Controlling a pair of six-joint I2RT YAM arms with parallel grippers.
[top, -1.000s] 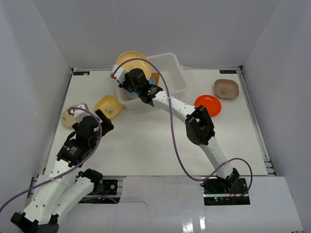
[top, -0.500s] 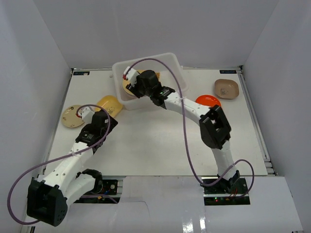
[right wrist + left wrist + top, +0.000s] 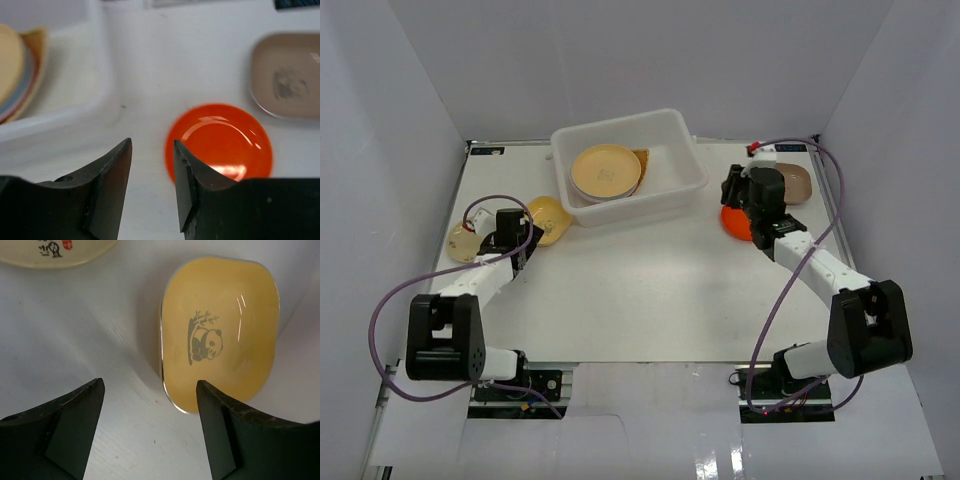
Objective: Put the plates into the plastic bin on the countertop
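Your left gripper (image 3: 148, 390) stands wide with nothing between its jaws, low over the countertop (image 3: 640, 290) at the left of the overhead view. The yellow panda dish (image 3: 220, 330) lies just beyond its right jaw, and the edge of a cream plate (image 3: 55, 252) shows at the upper left of the wrist view.

Your right gripper (image 3: 151, 145) is narrowly parted and holds nothing. It hangs at the left rim of the red-orange plate (image 3: 220, 140), with the brown squarish dish (image 3: 287, 75) at the upper right.

The plastic bin (image 3: 620, 125) sits at top centre with a stack of plates inside, a tan plate (image 3: 605, 170) uppermost.
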